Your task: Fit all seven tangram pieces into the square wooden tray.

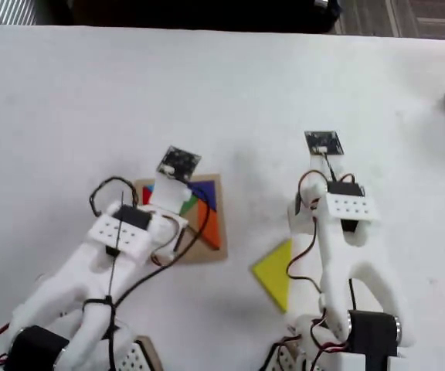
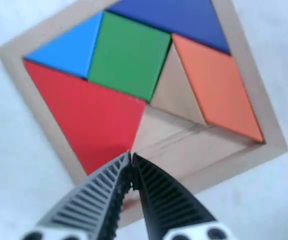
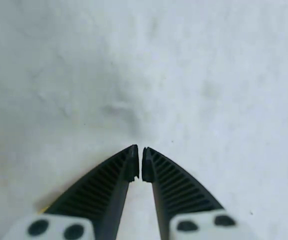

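jaws pinched over the tray, one yellow piece waiting

my left gripper (image 2: 131,159) is pinched together with nothing in it, its tips over the near corner of the red triangle (image 2: 94,115) beside the bare wood in the square wooden tray (image 2: 259,100). my right gripper (image 3: 139,150) is closed and empty too, over the bare white table (image 1: 246,93).

the yellow triangle (image 1: 275,270) lies flat on the table beside the right arm's base, apart from the tray. i judge it light, stiff and smooth, likely to skate if nudged. being thin, it wants a grip across two edges near a corner.

count: one tray and seven pieces. six are seated: red triangle, green square (image 2: 129,55), light blue triangle (image 2: 69,47), dark blue triangle (image 2: 179,15), orange parallelogram (image 2: 219,90) and plain wood-coloured triangle. one, the yellow, is loose.
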Robot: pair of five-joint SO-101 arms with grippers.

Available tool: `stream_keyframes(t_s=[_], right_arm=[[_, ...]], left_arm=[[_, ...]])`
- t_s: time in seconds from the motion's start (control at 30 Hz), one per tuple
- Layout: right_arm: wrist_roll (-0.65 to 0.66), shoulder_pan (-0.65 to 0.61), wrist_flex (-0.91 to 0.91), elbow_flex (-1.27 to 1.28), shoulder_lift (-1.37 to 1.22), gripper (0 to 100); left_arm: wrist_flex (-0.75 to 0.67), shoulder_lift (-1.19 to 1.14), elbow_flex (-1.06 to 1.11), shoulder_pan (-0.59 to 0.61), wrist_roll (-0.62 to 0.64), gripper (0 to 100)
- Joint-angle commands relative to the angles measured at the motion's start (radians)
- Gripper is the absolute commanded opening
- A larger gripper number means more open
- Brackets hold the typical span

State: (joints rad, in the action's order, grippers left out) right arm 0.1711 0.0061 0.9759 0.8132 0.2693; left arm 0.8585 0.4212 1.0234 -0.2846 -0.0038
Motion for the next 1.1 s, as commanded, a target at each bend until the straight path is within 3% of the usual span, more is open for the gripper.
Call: stream_keyframes(t_s=[0.0, 0.17, 0.4, 0.53, 0.73, 0.93, 1.07], right_arm=[[0.014, 0.007, -0.018, -0.005, 0.045, 1.9], [0.014, 0.007, -0.018, -0.005, 0.044, 1.9], [0.014, 0.007, -0.018, -0.005, 0.044, 2.0], [0.014, 0.007, -0.018, -0.005, 0.044, 1.9], [0.005, 0.013, -0.007, -0.005, 0.054, 1.8], [0.003, 0.007, 0.039, -0.015, 0.076, 1.8], [0.002, -0.035, 0.193, -0.083, 0.179, 1.8]], left_arm=[[-0.037, 0.041, -0.061, 0.010, -0.009, 2], [-0.140, 0.039, -0.028, 0.008, 0.112, 2], [-0.319, 0.039, 0.061, 0.010, 0.127, 2], [-0.311, 0.042, 0.058, 0.035, 0.124, 2], [-0.302, 0.117, 0.044, 0.196, 0.123, 2], [-0.292, 0.257, 0.129, 0.219, 0.123, 2], [-0.298, 0.320, 0.157, 0.249, 0.123, 2]])
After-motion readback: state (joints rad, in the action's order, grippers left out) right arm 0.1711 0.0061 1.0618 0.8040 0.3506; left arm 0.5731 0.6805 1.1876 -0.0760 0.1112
